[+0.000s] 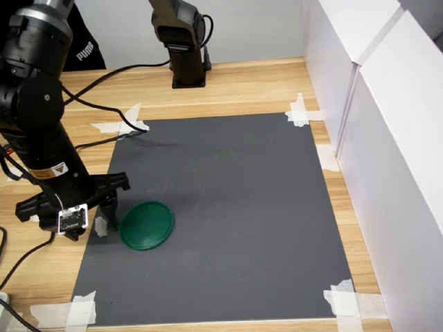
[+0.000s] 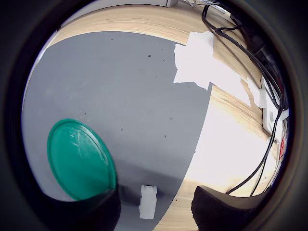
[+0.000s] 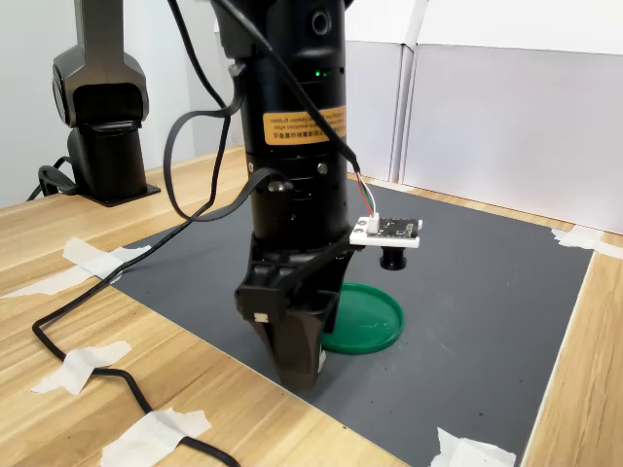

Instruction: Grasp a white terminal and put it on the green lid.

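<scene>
Hovering low over the near edge of the grey mat, the gripper has its two fingers spread, one on each side of the white terminal, which the wrist view shows lying on the mat between them with a gap on either side. Nothing is pinched yet. In the first exterior view the terminal appears as a small pale block beside the fingertips, close to the mat's edge on the first exterior view's left.

Just beside it, and apart from it, lies the green lid, flat on the mat and bare on top in both exterior views; in the second exterior view the lid shows partly behind the lowered arm.

So the task stands at its first step, by my reading: the fingers are lined up around the piece, but the squeeze, the lift, the short carry sideways and the drop onto the lid are all left to do.

Farther off, strips of white tape hold the mat's corners to the wooden table, and a second black arm base stands at the far edge.
</scene>
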You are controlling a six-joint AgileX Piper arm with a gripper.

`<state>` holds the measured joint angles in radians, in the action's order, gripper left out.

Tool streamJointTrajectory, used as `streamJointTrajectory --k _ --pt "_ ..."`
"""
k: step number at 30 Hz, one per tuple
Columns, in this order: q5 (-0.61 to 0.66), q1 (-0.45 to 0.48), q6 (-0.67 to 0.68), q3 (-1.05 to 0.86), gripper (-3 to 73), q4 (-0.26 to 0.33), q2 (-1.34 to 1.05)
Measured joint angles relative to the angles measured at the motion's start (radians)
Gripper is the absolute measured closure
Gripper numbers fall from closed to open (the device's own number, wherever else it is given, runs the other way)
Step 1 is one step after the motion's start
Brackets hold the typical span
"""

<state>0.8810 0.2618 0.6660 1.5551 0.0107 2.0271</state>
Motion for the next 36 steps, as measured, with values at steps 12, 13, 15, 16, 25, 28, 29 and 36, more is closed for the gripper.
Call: streamJointTrajectory --k 12,13,15,16,25,28,29,36 --pt "-0.009 0.0 -0.005 0.0 10.1 -0.011 0.023" --pt "-0.009 0.0 -0.006 0.0 11.1 -0.011 0.025" --pt "-0.009 0.0 -0.006 0.0 13.9 -0.011 0.029" --pt "-0.009 0.0 -0.006 0.0 15.3 -0.011 0.03" --pt "-0.009 0.0 -0.01 0.0 35.8 -0.011 0.041" --pt "-0.009 0.0 -0.019 0.0 48.6 -0.011 0.041" --pt "-0.009 0.0 -0.021 0.0 53.1 -0.011 0.041" --pt "-0.006 0.0 -0.025 0.0 60.8 -0.011 0.041"
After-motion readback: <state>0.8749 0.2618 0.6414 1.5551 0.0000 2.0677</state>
